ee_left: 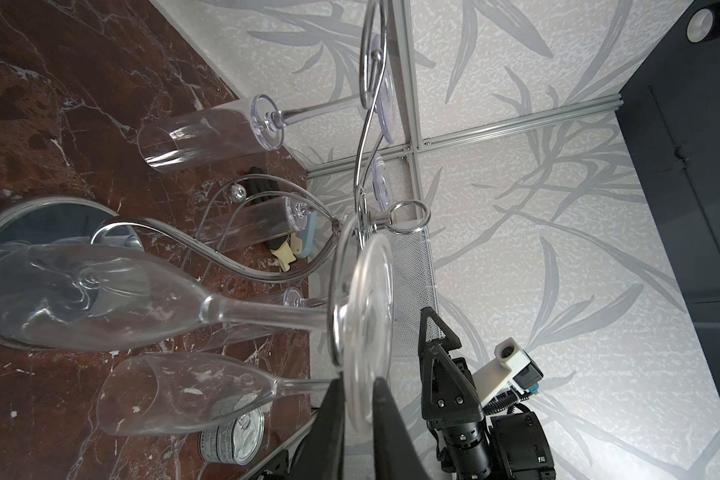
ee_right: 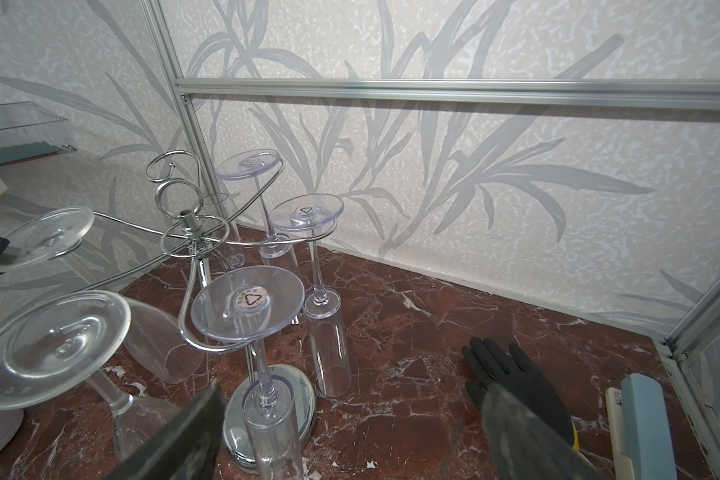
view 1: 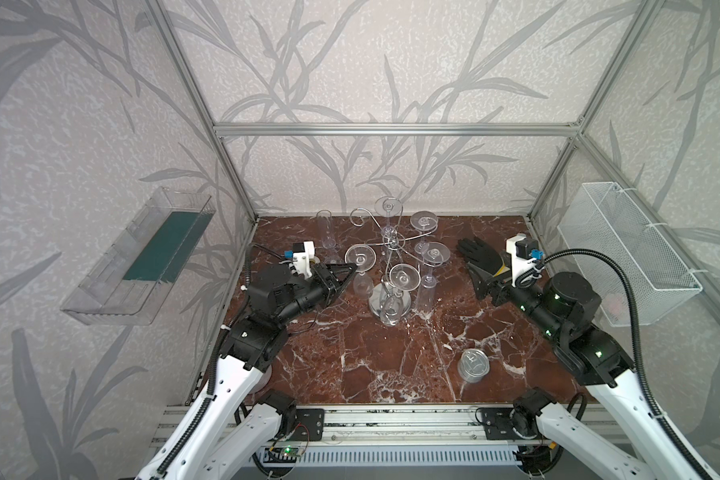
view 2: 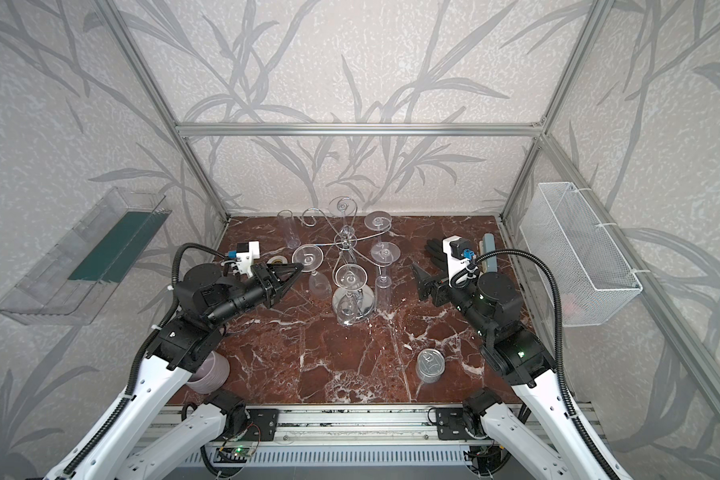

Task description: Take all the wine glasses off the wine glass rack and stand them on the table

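Observation:
The chrome wine glass rack (view 1: 393, 246) (view 2: 345, 241) stands at the back middle of the marble table, with several clear glasses hanging upside down from its curled arms. My left gripper (view 1: 351, 271) (view 2: 299, 267) (ee_left: 358, 395) is shut on the rim of the round foot of the wine glass (view 1: 360, 257) (view 2: 307, 257) (ee_left: 366, 307) that hangs on the rack's left arm. That glass's bowl hangs below the arm, above the table. My right gripper (view 1: 481, 279) (view 2: 427, 286) (ee_right: 350, 436) stands open to the right of the rack, with nothing between its fingers.
A steel tin can (view 1: 473, 365) stands at the front right. A black glove (view 1: 479, 254) lies under the right gripper, next to a pale blue brush (view 2: 488, 249). A white wire basket (view 1: 628, 253) and a clear tray (view 1: 142, 257) hang on the side walls. A lilac cup (view 2: 211, 372) sits at the front left.

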You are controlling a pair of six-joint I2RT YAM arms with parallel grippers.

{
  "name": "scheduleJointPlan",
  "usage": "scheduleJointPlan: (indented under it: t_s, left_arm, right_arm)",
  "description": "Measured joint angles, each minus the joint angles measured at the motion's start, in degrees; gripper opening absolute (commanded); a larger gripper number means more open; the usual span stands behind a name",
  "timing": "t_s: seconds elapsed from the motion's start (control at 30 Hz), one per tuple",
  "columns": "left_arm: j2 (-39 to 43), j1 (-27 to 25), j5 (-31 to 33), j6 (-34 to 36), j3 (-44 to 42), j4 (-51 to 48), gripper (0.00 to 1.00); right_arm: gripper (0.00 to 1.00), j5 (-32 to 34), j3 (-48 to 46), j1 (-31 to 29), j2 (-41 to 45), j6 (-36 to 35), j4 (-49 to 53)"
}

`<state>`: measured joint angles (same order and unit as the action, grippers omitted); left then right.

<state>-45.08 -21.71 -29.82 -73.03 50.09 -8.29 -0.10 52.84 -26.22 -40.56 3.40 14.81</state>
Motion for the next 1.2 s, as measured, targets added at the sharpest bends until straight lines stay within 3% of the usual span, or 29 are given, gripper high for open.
scheduleJointPlan:
  t_s: [0.33,0.47,1.2]
  left_arm:
    - [0.4,0.0,0.3,0.0,0.0,-0.5,0.09]
    - [0.4,0.0,0.3,-0.1,0.0,-0.5,0.0]
    - [3.4,0.0,3.2,1.0,0.7,-2.0,0.0]
  right_arm:
    - [0.95,0.0,0.0,0.0,-0.4,0.0,-0.4]
    - [0.95,0.0,0.0,0.0,-0.4,0.0,-0.4]
    - [0.95,0.0,0.8,0.0,-0.2,-0.5,0.5]
